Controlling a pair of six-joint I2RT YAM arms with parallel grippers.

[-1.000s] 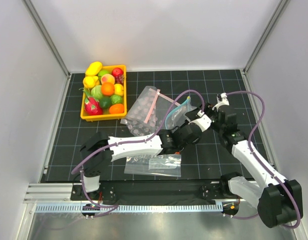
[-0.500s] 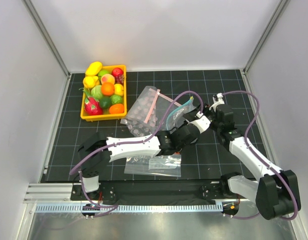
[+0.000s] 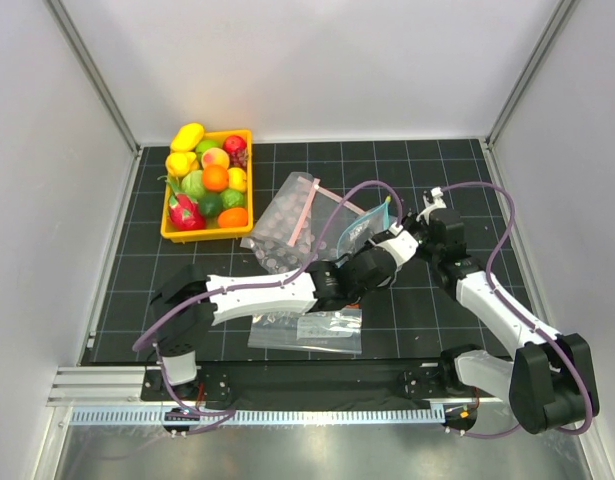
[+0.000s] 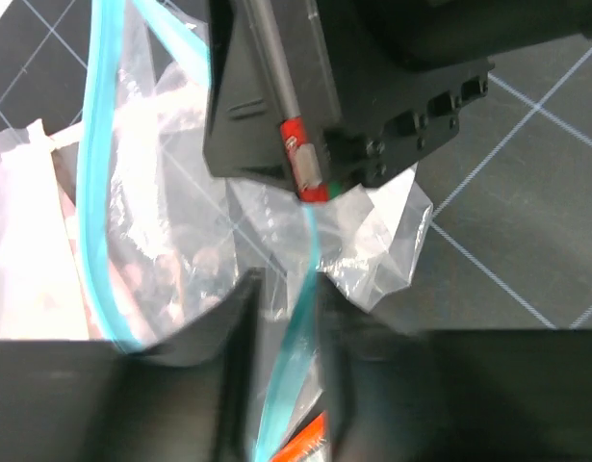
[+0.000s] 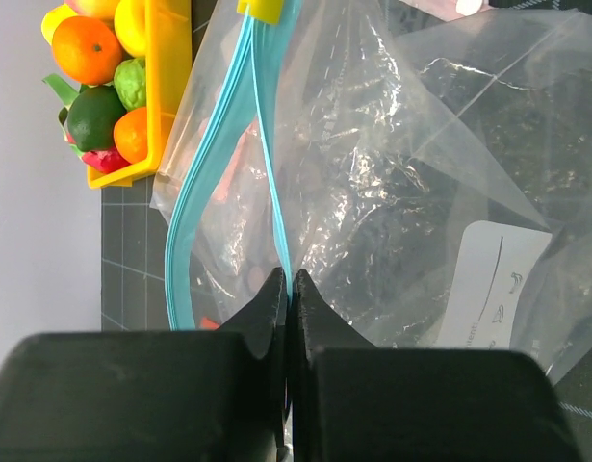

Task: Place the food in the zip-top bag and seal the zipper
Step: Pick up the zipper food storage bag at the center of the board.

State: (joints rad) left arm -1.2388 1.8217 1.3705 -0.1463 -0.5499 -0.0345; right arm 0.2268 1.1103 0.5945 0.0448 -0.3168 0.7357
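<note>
Zipper (image 5: 272,192) in right jaws; left jaws ajar.

Three bags — teal-strip bag (image 3: 355,226), pink-strip bag (image 3: 282,232), flat bag (image 3: 307,330) — one fruit tray (image 3: 207,236).

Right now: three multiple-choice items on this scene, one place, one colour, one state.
1. Where does the yellow tray sit? A far left; B near right; C centre.
2. What colour is the zipper? A pink; B light blue; C red-orange.
3. How is the right tool? A wide open; B shut on the zipper; C out of view.
1 A: the top view shows it far left. 2 B: the strip is light blue in both wrist views. 3 B: it pinches the strip, no gap.
</note>
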